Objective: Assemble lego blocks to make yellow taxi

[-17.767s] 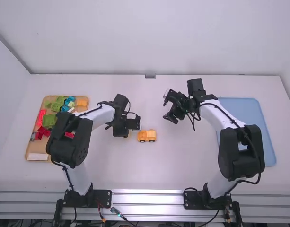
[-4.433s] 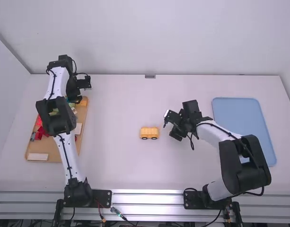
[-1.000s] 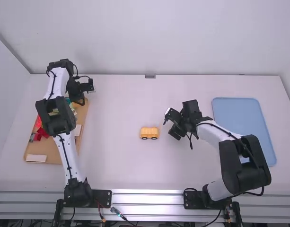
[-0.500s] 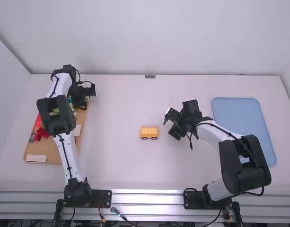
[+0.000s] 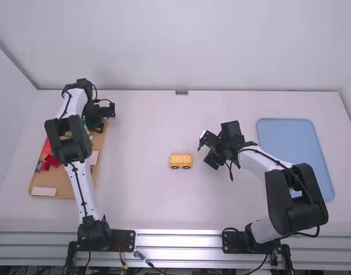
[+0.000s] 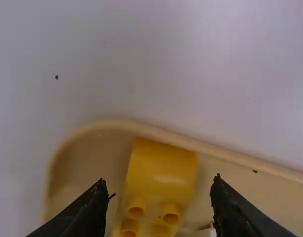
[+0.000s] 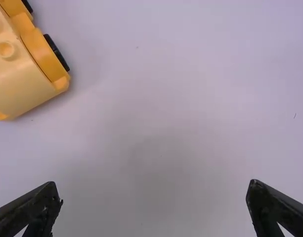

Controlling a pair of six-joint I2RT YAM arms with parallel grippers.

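Observation:
In the high view my left gripper [image 5: 101,125] is over the far right corner of the tan tray. The left wrist view has that gripper [image 6: 158,205] open, its fingers on either side of a yellow block [image 6: 162,170] with studs, which lies inside the tray against the rim. A yellow wheeled car [image 5: 180,161] stands mid-table. Just right of it, my right gripper [image 5: 205,153] is held above the table. Seen from the right wrist, the gripper [image 7: 155,195] is open with nothing between its fingers, and the car [image 7: 22,69] is near a corner.
The tan tray [image 5: 70,193] at the left holds red [image 5: 51,160], green and blue pieces, plus a pale flat piece [image 5: 44,191]. A blue tray [image 5: 290,133] lies at the right, partly behind the right arm. A wall stands beyond the table's far edge.
The left arm went from beside the car to the tan tray, then its gripper shifted slightly toward the camera. The car gained a yellow upper part. My right gripper came nearer the camera, then stayed still.

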